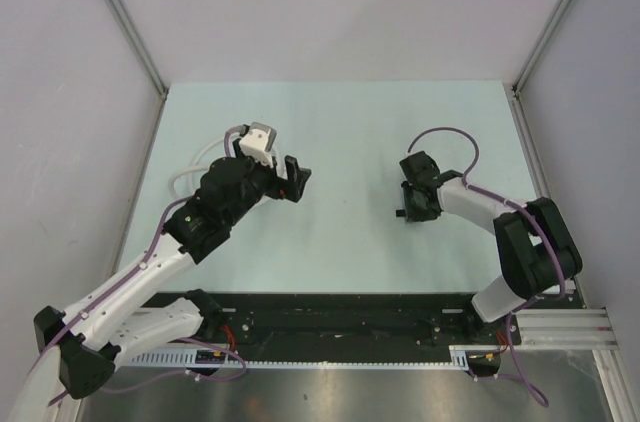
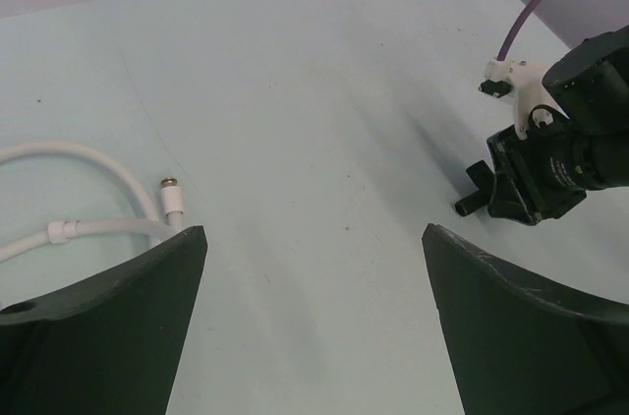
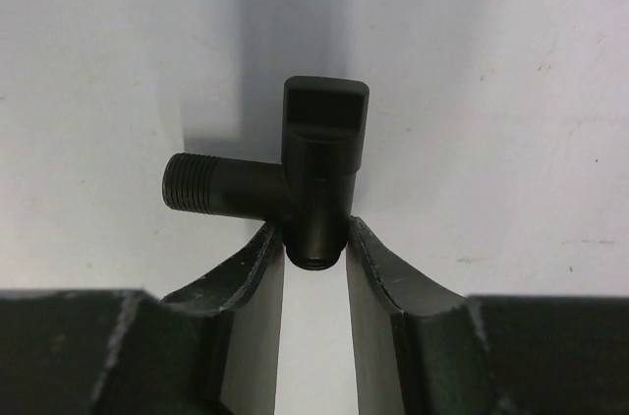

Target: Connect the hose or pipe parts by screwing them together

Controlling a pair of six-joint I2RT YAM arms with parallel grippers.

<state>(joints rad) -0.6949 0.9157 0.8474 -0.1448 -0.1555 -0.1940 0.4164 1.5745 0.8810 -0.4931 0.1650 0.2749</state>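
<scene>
A white hose curls on the table at the left, and its silvery screw end lies just beyond my left fingertip. In the top view the hose shows beside my left arm. My left gripper hangs wide open over bare table with nothing between its fingers. A black angle fitting with a threaded side arm stands on the table. My right gripper has both fingertips pressed against its lower end. In the top view the right gripper is right of centre, and the left gripper points toward it.
Pale green table top with grey walls behind and at both sides. A purple cable loops over the right wrist. A black rail runs along the near edge by the arm bases.
</scene>
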